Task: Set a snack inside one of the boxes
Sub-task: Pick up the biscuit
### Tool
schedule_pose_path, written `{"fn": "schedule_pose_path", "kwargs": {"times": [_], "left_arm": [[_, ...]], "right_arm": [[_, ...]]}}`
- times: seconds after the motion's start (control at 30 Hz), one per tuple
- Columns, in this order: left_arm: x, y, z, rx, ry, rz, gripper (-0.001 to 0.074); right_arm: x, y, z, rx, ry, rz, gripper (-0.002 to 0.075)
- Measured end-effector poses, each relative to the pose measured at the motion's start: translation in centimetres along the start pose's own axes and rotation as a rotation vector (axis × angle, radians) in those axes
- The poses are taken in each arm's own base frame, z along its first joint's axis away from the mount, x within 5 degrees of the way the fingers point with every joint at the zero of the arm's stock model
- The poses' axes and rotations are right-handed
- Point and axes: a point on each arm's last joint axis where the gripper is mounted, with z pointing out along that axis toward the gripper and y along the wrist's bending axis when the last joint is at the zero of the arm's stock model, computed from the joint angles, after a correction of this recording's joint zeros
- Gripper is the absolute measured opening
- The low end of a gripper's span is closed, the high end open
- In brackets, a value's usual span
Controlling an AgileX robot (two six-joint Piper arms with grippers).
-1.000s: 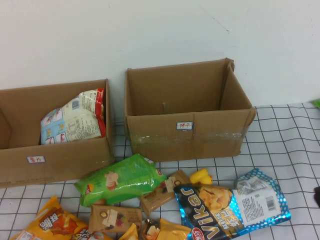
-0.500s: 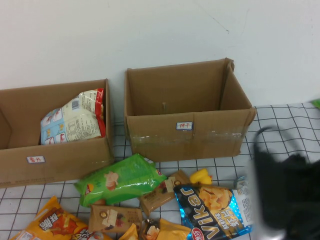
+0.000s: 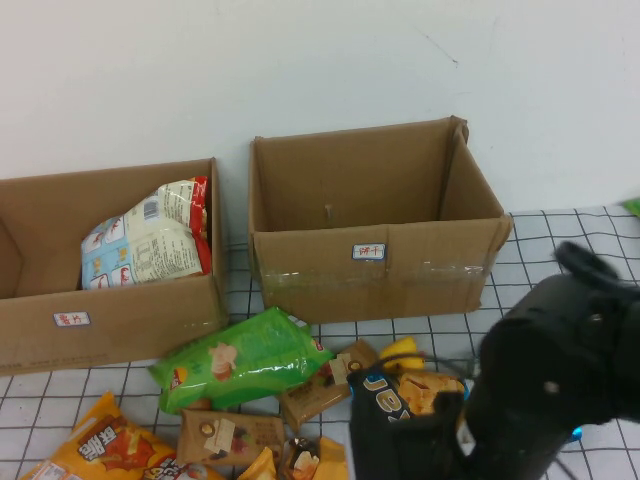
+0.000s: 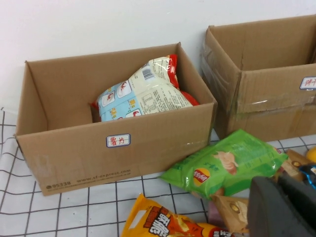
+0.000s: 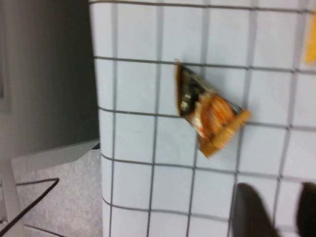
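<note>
The snack [image 3: 150, 240], a puffy cream and pale blue bag with a red end, lies inside the lower brown box [image 3: 120, 320] at the left. The left wrist view shows the same snack [image 4: 143, 94] leaning in that box [image 4: 98, 153]. My left gripper [image 4: 281, 207] is shut and empty, high over the pile in front of the box. My right arm [image 3: 560, 380] fills the lower right of the high view. In the right wrist view my right gripper [image 5: 279, 212] is open over checked cloth, with nothing between its fingers.
A taller taped box [image 3: 370, 260] stands right of the first. In front lie a green chip bag [image 3: 240, 360], a half-covered Vikar bag [image 3: 400, 395], an orange bag [image 3: 100, 445] and small brown packets [image 3: 230, 435]. A small orange packet [image 5: 210, 116] lies near the cloth's edge.
My right arm has swung in from the right and now covers most of the Vikar bag. Its fingers have parted. The snack and the boxes have not moved; the left arm has come down a little.
</note>
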Motion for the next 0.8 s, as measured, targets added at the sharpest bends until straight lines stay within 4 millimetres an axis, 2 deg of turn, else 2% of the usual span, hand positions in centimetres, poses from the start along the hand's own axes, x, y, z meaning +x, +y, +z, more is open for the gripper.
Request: {"fn": "schedule_pose_path", "kwargs": {"times": [0.17,0.23,0.43,0.8], "left_arm": [[0.0,0.0,0.0,-0.004,0.004,0.044,-0.0001],[0.0,0.0,0.0,-0.004,0.004,0.057,-0.0001],[0.0,0.1,0.0,-0.005,0.004,0.093,-0.0001],[0.1,0.1,0.0,0.011,0.007,0.175,-0.0001]], "right_arm": [[-0.8,-0.1,2.1,-0.088,-0.035,-0.162,0.0474],[-0.9,-0.1,3.0,-0.117,-0.037,-0.223,0.0543],[-1.0,-0.2,5.7,-0.202,-0.023,-0.275,0.0587],[-0.8,-1.3,10.9,-0.234,0.022,-0.276,0.0589]]}}
